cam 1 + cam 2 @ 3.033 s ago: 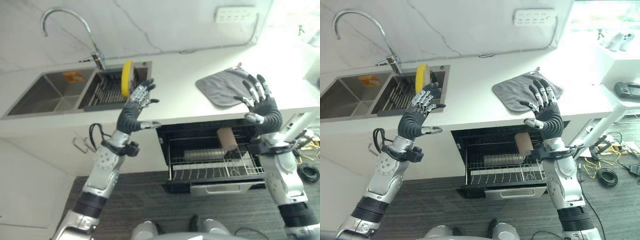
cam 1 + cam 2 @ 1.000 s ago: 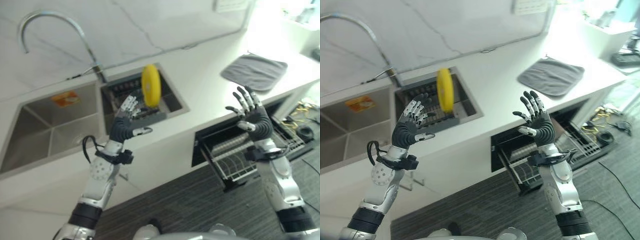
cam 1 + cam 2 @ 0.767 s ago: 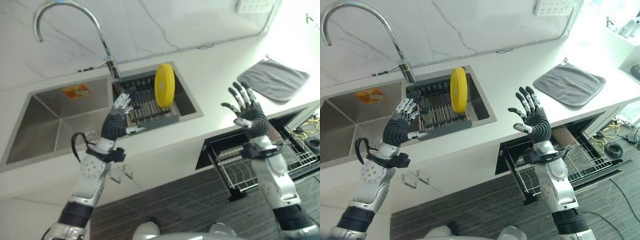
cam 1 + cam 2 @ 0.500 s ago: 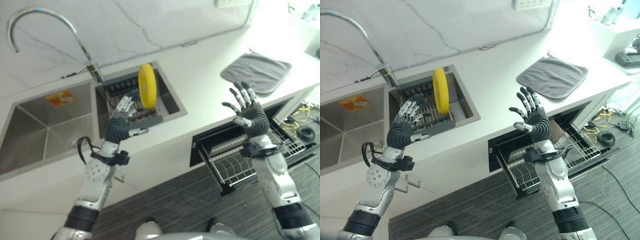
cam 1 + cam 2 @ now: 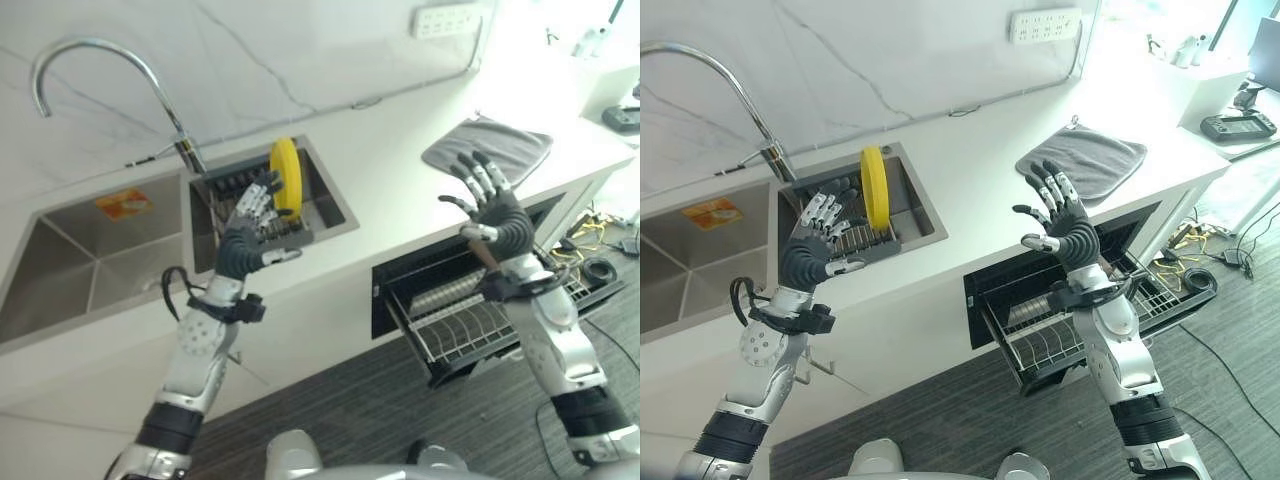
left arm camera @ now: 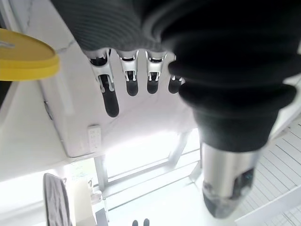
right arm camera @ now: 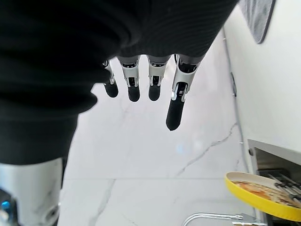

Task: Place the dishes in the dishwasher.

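Note:
A yellow plate point(image 5: 286, 178) stands on edge in the dark drying rack point(image 5: 236, 204) inside the right sink basin; it also shows as a yellow plate point(image 6: 26, 60) in the left wrist view and a yellow plate point(image 7: 263, 196) in the right wrist view. My left hand point(image 5: 243, 238) is raised just in front of the rack, a little left of the plate, fingers straight and empty. My right hand point(image 5: 494, 211) is held up open above the open dishwasher point(image 5: 470, 310), whose pulled-out wire rack is mostly empty.
A curved faucet point(image 5: 95, 72) rises behind the double sink point(image 5: 90, 250). A grey cloth point(image 5: 487, 148) lies on the white counter to the right. The dishwasher's lower rack juts out over the dark floor point(image 5: 350, 420).
The camera has shifted, so the whole scene sits differently. Both hands stay raised and open; the left hand remains by the rack near the plate.

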### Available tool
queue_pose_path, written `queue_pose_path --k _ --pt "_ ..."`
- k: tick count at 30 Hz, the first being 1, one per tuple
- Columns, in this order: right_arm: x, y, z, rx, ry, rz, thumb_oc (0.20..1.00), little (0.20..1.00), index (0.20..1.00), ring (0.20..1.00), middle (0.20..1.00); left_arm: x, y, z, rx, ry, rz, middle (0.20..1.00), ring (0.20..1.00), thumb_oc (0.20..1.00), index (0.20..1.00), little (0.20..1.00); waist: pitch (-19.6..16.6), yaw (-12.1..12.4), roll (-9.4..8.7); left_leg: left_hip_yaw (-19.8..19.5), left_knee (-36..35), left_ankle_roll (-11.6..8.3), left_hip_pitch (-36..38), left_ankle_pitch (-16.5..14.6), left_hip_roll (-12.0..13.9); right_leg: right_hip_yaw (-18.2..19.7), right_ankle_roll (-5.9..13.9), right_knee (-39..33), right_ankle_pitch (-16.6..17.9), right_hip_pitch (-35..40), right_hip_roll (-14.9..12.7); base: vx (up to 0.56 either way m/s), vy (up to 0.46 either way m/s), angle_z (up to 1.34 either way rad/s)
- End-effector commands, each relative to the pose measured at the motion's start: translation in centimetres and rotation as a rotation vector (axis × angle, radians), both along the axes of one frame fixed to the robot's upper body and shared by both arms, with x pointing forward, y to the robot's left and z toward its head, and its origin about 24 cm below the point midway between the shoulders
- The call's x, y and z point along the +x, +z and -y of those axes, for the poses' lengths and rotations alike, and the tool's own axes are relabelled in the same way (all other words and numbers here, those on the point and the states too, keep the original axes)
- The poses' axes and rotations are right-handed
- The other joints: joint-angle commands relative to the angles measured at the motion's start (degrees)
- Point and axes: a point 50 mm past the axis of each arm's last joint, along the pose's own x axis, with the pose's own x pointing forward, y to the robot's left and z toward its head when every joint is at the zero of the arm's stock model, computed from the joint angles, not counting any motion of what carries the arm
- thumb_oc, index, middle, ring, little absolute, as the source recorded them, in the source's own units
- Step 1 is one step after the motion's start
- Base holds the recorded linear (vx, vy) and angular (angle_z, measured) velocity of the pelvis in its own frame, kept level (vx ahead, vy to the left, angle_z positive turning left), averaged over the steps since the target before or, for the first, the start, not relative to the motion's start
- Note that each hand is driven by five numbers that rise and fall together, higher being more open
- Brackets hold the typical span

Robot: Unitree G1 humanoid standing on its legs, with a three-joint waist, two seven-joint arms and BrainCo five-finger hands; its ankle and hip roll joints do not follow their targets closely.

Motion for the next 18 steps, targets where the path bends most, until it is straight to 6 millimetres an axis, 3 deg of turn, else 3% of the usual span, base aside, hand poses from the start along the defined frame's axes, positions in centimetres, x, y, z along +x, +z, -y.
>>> queue_pose_path --k 1,7,13,18 --pt "-0.7 1.9 -1.0 0.04 0.035 0.1 1.0 1.0 1.0 1.0 1.0 -0.3 1.8 -0.7 0.011 0.013 0.098 1.0 1.0 1.0 1.0 1.0 -0.07 -1.19 -0.98 0.62 -5.84 -0.39 2.87 3.91 -0.99 -1.69 0.92 -2.44 -3.38 7.36 0.7 0.15 0.149 0.06" --pt "-1.2 0.5 -0.8 -0.003 0.023 0.057 1.0 1.0 1.0 1.0 1.0 -0.7 1.4 -1.5 -0.024 0.031 0.073 1.0 1.0 1.0 1.0 1.0 -0.55 -0.05 -1.22 0.19 -9.03 -0.23 5.11 2.51 -2.51 -3.18 2.09 -0.69 -5.33 7.89 -1.01 0.14 0.089 0.0" --pt "-0.6 1.1 -1.6 -0.054 0.026 0.082 1.0 1.0 1.0 1.0 1.0 -1.2 1.3 -1.4 -0.014 0.018 0.078 1.0 1.0 1.0 1.0 1.0 -1.14 2.22 -1.67 0.23 -12.17 0.12 4.86 3.65 -3.54 -5.15 2.92 -2.25 -4.93 9.41 -1.86 0.04 0.043 0.12" --pt "0.0 1.9 -3.2 -0.1 0.06 0.092 1.0 1.0 1.0 1.0 1.0 -1.5 1.6 -1.9 -0.002 0.034 0.086 1.0 1.0 1.0 1.0 1.0 -1.67 4.06 -1.7 0.71 -12.4 0.24 4.69 3.6 -3.79 -7.1 4.08 -5.26 -2.62 10.39 -2.94 0.04 0.025 0.05"
